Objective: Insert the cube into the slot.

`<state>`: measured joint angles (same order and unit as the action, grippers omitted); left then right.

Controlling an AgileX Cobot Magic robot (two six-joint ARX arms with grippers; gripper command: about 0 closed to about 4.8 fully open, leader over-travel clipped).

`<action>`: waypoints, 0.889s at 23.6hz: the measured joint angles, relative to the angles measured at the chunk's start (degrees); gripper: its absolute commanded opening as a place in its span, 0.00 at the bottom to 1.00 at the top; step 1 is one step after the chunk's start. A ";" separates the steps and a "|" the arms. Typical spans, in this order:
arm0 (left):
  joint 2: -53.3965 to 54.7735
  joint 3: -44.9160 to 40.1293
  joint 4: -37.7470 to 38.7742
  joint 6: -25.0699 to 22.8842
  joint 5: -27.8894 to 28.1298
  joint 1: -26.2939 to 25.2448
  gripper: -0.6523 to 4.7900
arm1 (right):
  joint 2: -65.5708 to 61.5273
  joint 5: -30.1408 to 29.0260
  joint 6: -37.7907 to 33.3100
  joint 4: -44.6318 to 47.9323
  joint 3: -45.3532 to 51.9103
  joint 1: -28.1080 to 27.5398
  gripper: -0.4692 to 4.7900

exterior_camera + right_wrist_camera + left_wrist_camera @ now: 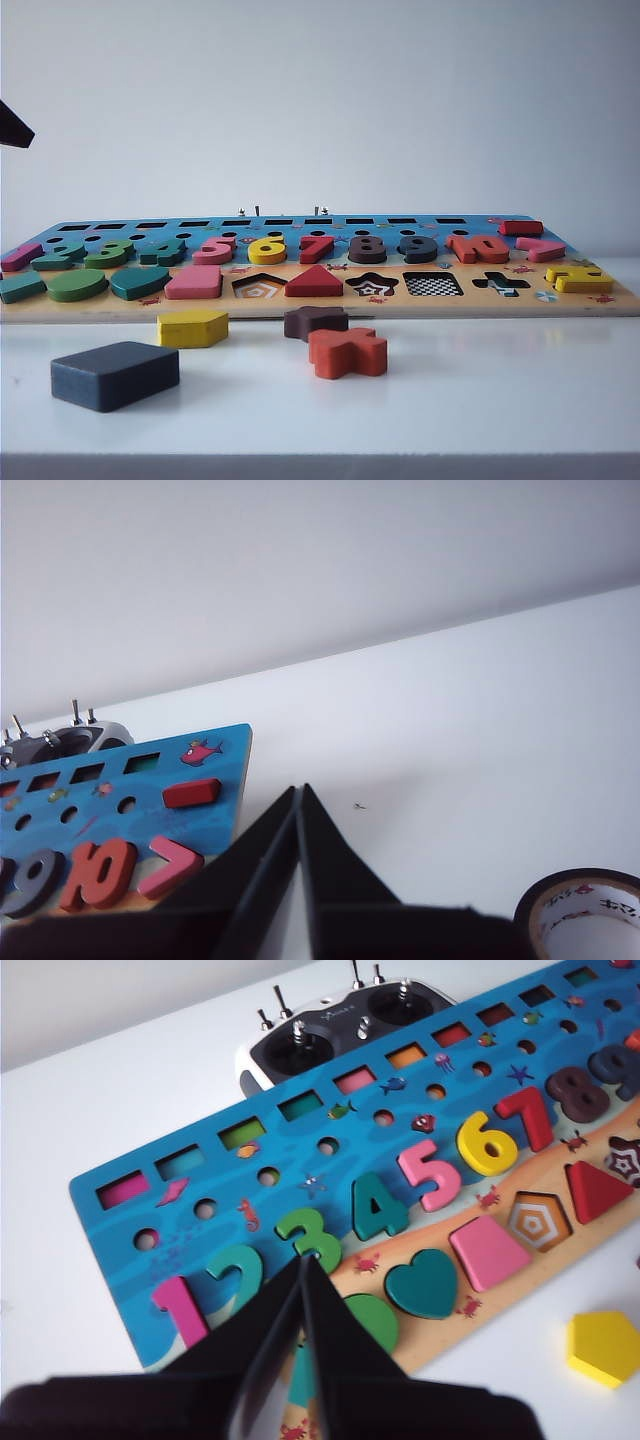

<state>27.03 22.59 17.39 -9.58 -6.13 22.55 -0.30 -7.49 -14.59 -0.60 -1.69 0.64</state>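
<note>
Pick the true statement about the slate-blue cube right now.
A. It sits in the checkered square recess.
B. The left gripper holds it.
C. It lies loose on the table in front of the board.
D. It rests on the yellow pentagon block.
C: the cube lies alone on the table, while the checkered slot stands empty.

A plain white tabletop [480,400] fills the lower part of the exterior view and runs back to a bare, pale grey-white wall [320,100] with no marks or fixtures on it. The light is soft and even, leaving only faint shadows and a slight sheen on the tabletop's surface. In the right wrist view the same white tabletop meets the same wall along a straight, slanting edge.
</note>
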 measured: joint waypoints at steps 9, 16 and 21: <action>7.41 9.35 15.08 -1.18 -4.28 4.79 0.15 | -11.37 -0.09 -3.85 -8.66 -13.38 5.51 0.09; 11.98 15.93 28.50 -2.47 -7.34 5.29 0.15 | -29.03 -9.88 -3.52 -16.70 -28.65 17.86 0.13; 14.62 19.52 34.99 -3.34 -8.44 5.29 0.15 | -40.94 -12.02 1.38 -24.26 -39.17 29.05 0.42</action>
<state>41.65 42.11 52.38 -12.93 -14.57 27.83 -41.23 -19.51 -13.21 -24.86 -40.86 29.69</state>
